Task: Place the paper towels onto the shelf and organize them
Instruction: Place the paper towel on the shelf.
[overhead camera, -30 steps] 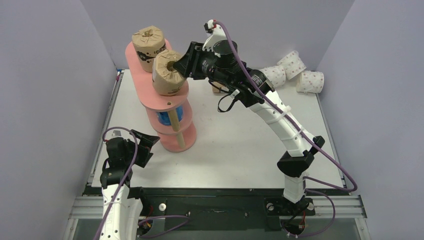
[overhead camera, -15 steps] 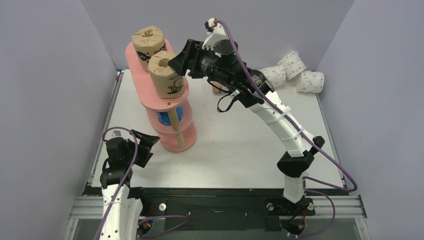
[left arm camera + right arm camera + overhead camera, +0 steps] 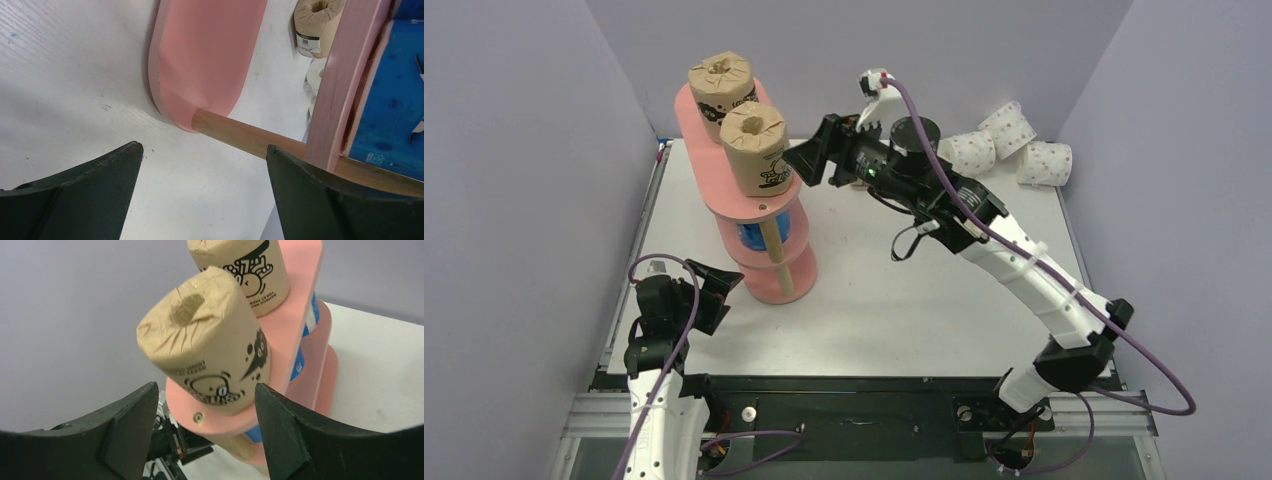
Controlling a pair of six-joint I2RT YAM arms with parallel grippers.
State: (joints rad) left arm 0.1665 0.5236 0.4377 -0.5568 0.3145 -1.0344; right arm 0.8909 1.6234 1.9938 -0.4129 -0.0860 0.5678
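Right gripper (image 3: pixel 802 165) has released the second brown roll (image 3: pixel 757 148) and is drawing back, its jaws still opening. The roll stands upright at the near end of the top board of the shelf (image 3: pixel 684 118), just beside the first brown roll (image 3: pixel 721 92). Left gripper (image 3: pixel 714 288) hangs wide open, holding nothing. To finish the step well, retreat straight back, clear of the roll, before reaching for the dotted rolls (image 3: pixel 1009 140).

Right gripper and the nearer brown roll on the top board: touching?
Cannot tell. In the right wrist view the brown roll sits between the open fingers of the right gripper; a gap shows at one, the other overlaps its edge.
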